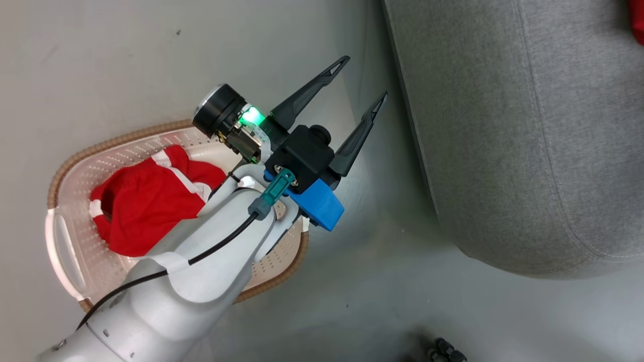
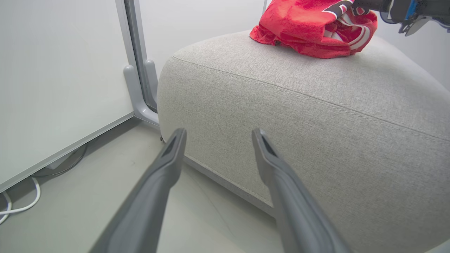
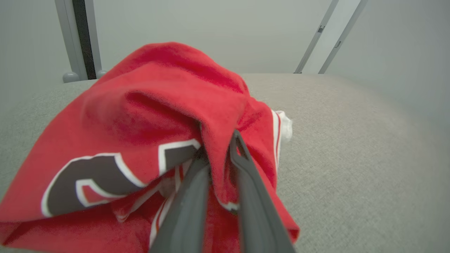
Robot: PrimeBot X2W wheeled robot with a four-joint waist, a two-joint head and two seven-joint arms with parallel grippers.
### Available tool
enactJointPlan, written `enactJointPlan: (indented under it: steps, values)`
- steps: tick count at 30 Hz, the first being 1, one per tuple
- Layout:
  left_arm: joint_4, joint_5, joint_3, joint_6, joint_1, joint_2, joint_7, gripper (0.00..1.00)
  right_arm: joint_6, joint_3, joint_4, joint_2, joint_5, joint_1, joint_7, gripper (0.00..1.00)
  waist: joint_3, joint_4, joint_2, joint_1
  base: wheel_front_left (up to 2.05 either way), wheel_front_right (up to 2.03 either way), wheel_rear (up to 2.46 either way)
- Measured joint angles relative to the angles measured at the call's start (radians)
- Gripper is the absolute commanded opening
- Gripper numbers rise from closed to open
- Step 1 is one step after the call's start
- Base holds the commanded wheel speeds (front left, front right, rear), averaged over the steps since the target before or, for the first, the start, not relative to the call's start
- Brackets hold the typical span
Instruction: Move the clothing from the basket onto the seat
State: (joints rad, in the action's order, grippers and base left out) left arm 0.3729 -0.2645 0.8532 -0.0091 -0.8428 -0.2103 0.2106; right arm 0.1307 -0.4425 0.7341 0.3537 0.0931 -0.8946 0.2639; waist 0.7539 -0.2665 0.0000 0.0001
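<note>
Right gripper [image 3: 218,142] pinched narrow on a fold of a red jersey [image 3: 151,105] with a black-and-white numeral showing. That garment lies heaped on the grey seat cushion [image 3: 351,140], not yet let go. Left gripper [image 1: 364,77] spread wide and empty, over the floor [image 1: 377,301] between the laundry basket [image 1: 65,241] and the cushion. A second red garment [image 1: 146,206], white-striped, lies crumpled in the basket. Judgement: roughly half done. Release this one, then fetch the other.
</note>
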Motion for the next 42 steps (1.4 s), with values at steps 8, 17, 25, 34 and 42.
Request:
enactJointPlan:
  steps: [8,17,25,34,42]
  values:
    - [0.035,-0.038,-0.019,0.009,0.044,0.030,0.039,1.00,0.000,0.028,-0.124,-0.030,-0.035,0.202,0.000,1.00,-0.103,0.007,0.0000,-0.0002,0.00,0.00,0.00]
    - [0.020,-0.084,-0.111,0.029,0.144,0.055,0.051,1.00,0.000,0.070,-0.361,-0.104,-0.042,0.393,0.000,1.00,-0.261,0.019,0.0001,-0.0003,0.00,0.00,0.00]
    - [-0.047,-0.091,-0.261,0.039,0.302,0.061,0.051,1.00,0.000,0.194,-0.520,-0.164,-0.018,0.515,0.000,1.00,-0.401,0.060,0.0001,-0.0003,0.00,0.00,0.00]
    - [-0.094,-0.034,-0.427,0.028,0.454,0.070,0.052,1.00,0.000,0.324,-0.583,-0.212,-0.007,0.617,0.000,1.00,-0.530,0.138,0.0001,-0.0004,0.00,0.00,0.00]
    - [-0.112,0.012,-0.554,-0.004,0.566,0.099,0.051,1.00,0.000,0.390,-0.591,-0.240,-0.006,0.689,0.000,1.00,-0.622,0.206,0.0001,-0.0003,0.00,0.00,0.00]
